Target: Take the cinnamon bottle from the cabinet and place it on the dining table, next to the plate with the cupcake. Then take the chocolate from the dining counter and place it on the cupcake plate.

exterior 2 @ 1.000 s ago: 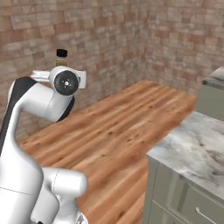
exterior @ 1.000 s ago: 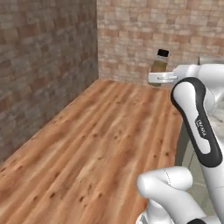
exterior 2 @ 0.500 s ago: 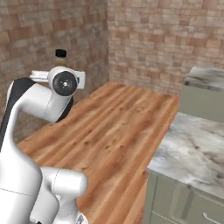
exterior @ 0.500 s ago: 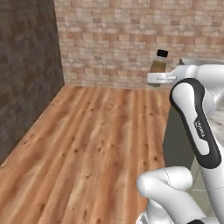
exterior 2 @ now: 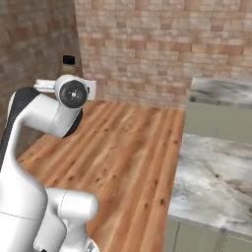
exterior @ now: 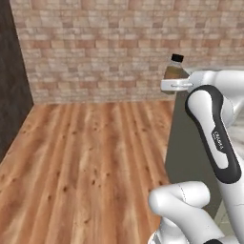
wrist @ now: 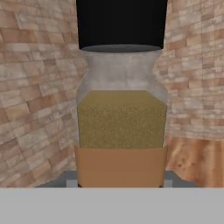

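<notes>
The cinnamon bottle [wrist: 121,113], clear with brown powder, a black cap and an orange-brown label, stands upright in my gripper [wrist: 121,181], which is shut on its lower part. In the left base view the bottle [exterior: 174,67] rises above the white hand [exterior: 175,85], held high in front of the brick wall. From the right side the bottle's cap [exterior 2: 68,60] pokes up behind the wrist. The marble-topped dining counter [exterior 2: 216,182] on its sage-green base lies to the right. The cabinet, plate, cupcake and chocolate are out of view.
A brick wall [exterior: 105,47] closes the far side, with a darker wall [exterior: 12,86] at the left. Wooden floor [exterior: 86,162] stretches ahead. A second marble top [exterior 2: 221,91] sits farther back on the right. The counter's green side panel [exterior: 186,143] stands close beside the arm.
The whole picture has swung as the base turns: the brick wall now faces me and the marble counter has come nearer on the right. The bottle stays held as before.
</notes>
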